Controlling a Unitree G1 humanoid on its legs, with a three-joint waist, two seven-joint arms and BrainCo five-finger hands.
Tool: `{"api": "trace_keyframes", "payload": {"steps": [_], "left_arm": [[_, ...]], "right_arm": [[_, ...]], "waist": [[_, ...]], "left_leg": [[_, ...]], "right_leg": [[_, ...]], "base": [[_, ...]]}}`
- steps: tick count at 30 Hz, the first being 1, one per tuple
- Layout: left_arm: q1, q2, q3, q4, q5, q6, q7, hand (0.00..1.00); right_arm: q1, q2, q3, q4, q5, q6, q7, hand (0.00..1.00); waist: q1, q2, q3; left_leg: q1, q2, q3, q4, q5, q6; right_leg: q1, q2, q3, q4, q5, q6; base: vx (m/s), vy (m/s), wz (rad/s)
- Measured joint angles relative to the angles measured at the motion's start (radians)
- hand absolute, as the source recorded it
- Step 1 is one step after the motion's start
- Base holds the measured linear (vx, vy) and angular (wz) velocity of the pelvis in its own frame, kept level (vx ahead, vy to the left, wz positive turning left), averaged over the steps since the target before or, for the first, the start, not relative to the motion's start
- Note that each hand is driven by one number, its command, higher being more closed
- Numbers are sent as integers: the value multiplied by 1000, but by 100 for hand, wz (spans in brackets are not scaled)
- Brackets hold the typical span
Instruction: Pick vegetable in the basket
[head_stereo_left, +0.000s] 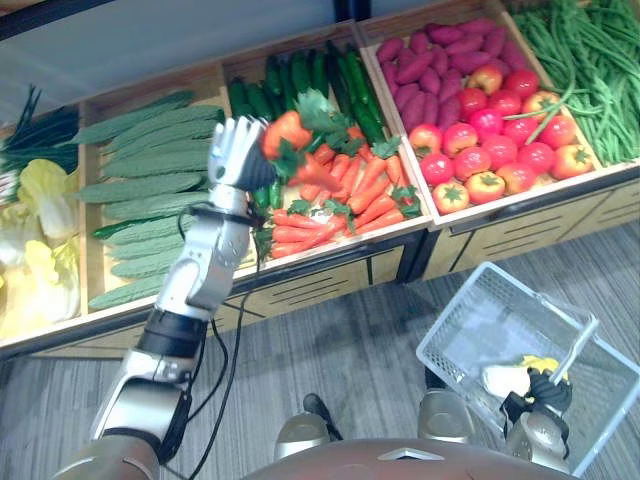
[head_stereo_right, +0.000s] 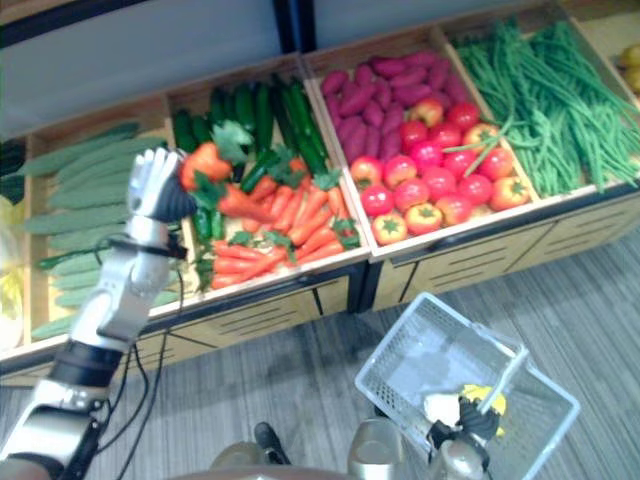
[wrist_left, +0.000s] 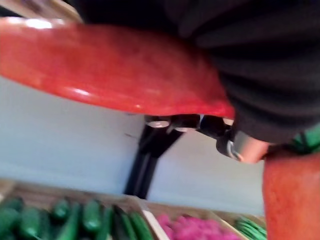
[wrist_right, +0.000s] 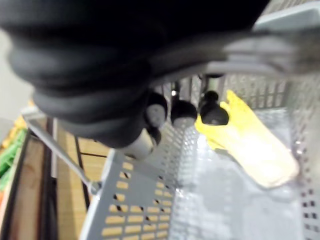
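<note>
Left hand (head_stereo_left: 235, 150): raised above the wooden crate (head_stereo_left: 310, 283) of heaped carrots (head_stereo_left: 345, 195), fingers curled tight round a plump orange carrot with a green leafy top (head_stereo_left: 285, 132). The carrot is clear of the heap and held at its thick shoulder end, with the foliage fanning out beyond the fingers. In the left wrist view its glossy skin lies right against the palm.

Right hand (head_stereo_left: 540, 392): low at the robot's right side, fingers hooked round the handle (head_stereo_left: 577, 345) of a white perforated plastic basket (head_stereo_left: 470, 320). A pale yellow leafy vegetable (wrist_right: 250, 145) lies on the basket floor.

Handling, judged: the carrot looks stiff, light, and smooth enough to slip. The thick upper body is the right place to hold. The taper gives less purchase, and the leaves would likely bend or tear. It does not look fragile, so a short drop into the basket should do no harm. The basket sits well apart from the carrot, lower and to the robot's right
</note>
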Motion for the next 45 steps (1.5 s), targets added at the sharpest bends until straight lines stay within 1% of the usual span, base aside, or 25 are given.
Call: {"api": "trace_keyframes", "payload": {"steps": [2, 3, 4, 5, 6, 7, 8, 9, 10, 11, 12, 14, 15, 17, 18, 19, 20, 21, 23, 29, 30, 34, 37, 42, 45], "left_arm": [[43, -69, -29, 29, -32, -17, -43, 100], [44, -120, -64, 64, -44, -29, -62, 100], [44, -148, -79, 85, -45, -37, -76, 100], [35, -192, -114, 136, -58, -48, -97, 100], [24, -228, -145, 190, -85, -56, -114, 100], [20, -241, -156, 211, -93, -58, -120, 100], [14, -257, -169, 240, -108, -59, -122, 100], [3, -270, -179, 266, -124, -59, -122, 100], [-12, -278, -184, 292, -133, -61, -121, 100], [-14, -278, -183, 309, -160, -60, -119, 100], [-11, -277, -183, 317, -168, -60, -119, 100], [17, -267, -184, 330, -173, -59, -117, 100], [22, -267, -186, 331, -173, -59, -117, 100], [37, -264, -185, 335, -192, -61, -115, 100], [39, -263, -184, 340, -194, -64, -114, 100], [44, -258, -181, 353, -196, -71, -109, 100], [44, -249, -178, 359, -194, -81, -101, 100], [43, -247, -177, 361, -195, -87, -94, 100], [31, -215, -180, 373, -194, -92, -88, 100], [-51, -240, -254, 523, -194, -87, -89, 100], [-97, -258, -273, 590, -189, -77, -90, 0], [-175, -280, -324, 737, -142, -31, -98, 0], [-188, -292, -337, 796, -96, -8, -99, 0], [-197, -276, -310, 811, -68, 16, -98, 0], [-202, -303, -303, 813, -69, 25, -99, 0]], "right_arm": [[-8, 1, 74, -51, -2, 0, 21, 100], [2, -5, 119, -92, -5, 0, 36, 100], [6, -8, 140, -106, -6, 0, 50, 100], [26, -8, 183, -137, -7, 0, 77, 100], [50, -8, 226, -176, -6, -1, 107, 100], [65, -10, 244, -195, -6, -1, 120, 100], [77, -19, 275, -207, -5, -2, 133, 100], [81, -35, 316, -212, -3, -2, 142, 100], [72, -70, 363, -212, 2, -1, 156, 100], [59, -102, 417, -214, 8, -1, 172, 100], [53, -115, 447, -215, 11, -1, 177, 100], [16, -167, 576, -228, 16, -1, 222, 100], [4, -182, 605, -236, 17, -1, 230, 100], [-59, -235, 693, -262, 18, -2, 280, 100], [-73, -246, 709, -271, 19, -2, 293, 100], [-104, -264, 740, -282, 35, -6, 313, 100], [-120, -287, 758, -294, 52, -19, 337, 100], [-125, -294, 770, -299, 60, -22, 346, 100], [-110, -271, 793, -319, 105, -22, 389, 100], [-57, -275, 791, -348, 218, -21, 439, 100], [-19, -276, 781, -366, 267, -21, 449, 100], [83, -274, 782, -460, 374, -21, 508, 100], [147, -264, 742, -474, 449, -21, 528, 100], [224, -217, 626, -399, 450, -16, 517, 100], [226, -150, 562, -297, 430, 3, 484, 100]], "waist": [[-4, -2, -4], [-11, 1, -4], [-20, 7, -6], [-35, 10, -8], [-39, 8, -9], [-40, 8, -9], [-41, 8, -8], [-51, 11, -11], [-54, 13, -11], [-50, 13, -11], [-45, 12, -11], [-10, 7, -9], [-4, 6, -8], [4, 5, -8], [6, 5, -8], [7, 14, -14], [11, 42, -31], [22, 49, -36], [21, -10, -49], [26, -24, -65], [26, -26, -66], [-7, -36, -71], [-16, -62, -81], [-28, -82, -89], [-55, -83, -88]], "left_leg": [[30, 24, 105, 37, -4, -5], [47, 37, 163, 58, -4, -5], [59, 48, 186, 69, -4, -5], [77, 88, 217, 135, -5, -2], [86, 154, 219, 273, -6, 15], [85, 193, 206, 357, 3, 41], [77, 247, 174, 484, 41, 98], [46, 281, 101, 600, 36, 114], [-23, 270, -24, 728, -31, 125], [-94, 220, -166, 783, -107, 122], [-117, 189, -217, 791, -136, 119], [-185, 82, -340, 731, -231, 127], [-204, 57, -370, 694, -245, 127], [-266, -48, -567, 496, -263, 108], [-272, -73, -627, 443, -264, 106], [-291, -111, -752, 355, -255, 86], [-296, -126, -865, 257, -234, 55], [-298, -120, -880, 255, -180, 70], [-262, -147, -791, 241, -202, 109], [-205, -184, -782, 145, -162, 128], [-195, -188, -791, 126, -155, 131], [-192, -200, -808, 84, -130, 142], [-196, -207, -803, 75, -128, 147], [-195, -213, -775, 75, -129, 146], [-196, -209, -767, 71, -128, 135]], "right_leg": [[-30, 22, -60, 31, 2, 14], [-48, 54, -22, 28, -8, 38], [-56, 76, 3, 24, -11, 39], [-57, 115, 50, 16, -25, 41], [-53, 153, 107, 8, -37, 32], [-44, 175, 135, -4, -42, 27], [-29, 203, 180, -26, -43, 22], [-15, 223, 222, -48, -51, 9], [-2, 252, 294, -75, -50, 6], [12, 281, 367, -92, -49, 3], [20, 296, 407, -100, -48, 1], [55, 329, 553, -133, -38, -14], [59, 330, 581, -142, -38, -14], [64, 332, 685, -181, -29, -9], [63, 334, 713, -189, -23, -8], [63, 354, 781, -210, -18, -2], [63, 387, 839, -240, -4, 16], [68, 402, 867, -259, 14, 35], [79, 362, 922, -289, 92, 114], [83, 326, 905, -289, 91, 132], [87, 322, 886, -289, 91, 132], [77, 308, 862, -289, 92, 133], [66, 302, 865, -290, 90, 137], [57, 295, 876, -294, 76, 154], [51, 298, 874, -295, 68, 155]], "base": [[107, -92, -185], [87, -161, -163], [96, -197, -149], [139, -227, -142], [153, -226, -145], [157, -185, -140], [109, -87, -126], [159, -45, -158], [155, 7, -187], [163, 28, -184], [156, 68, -210], [153, 115, -226], [111, 119, -222], [72, 139, -217], [35, 194, -220], [16, 242, -215], [25, 321, -215], [49, 284, -185], [133, 276, -102], [135, 165, 5], [66, 76, 11], [17, 60, 15], [-35, 26, -6], [-72, -9, -14], [-71, -38, -10]]}}
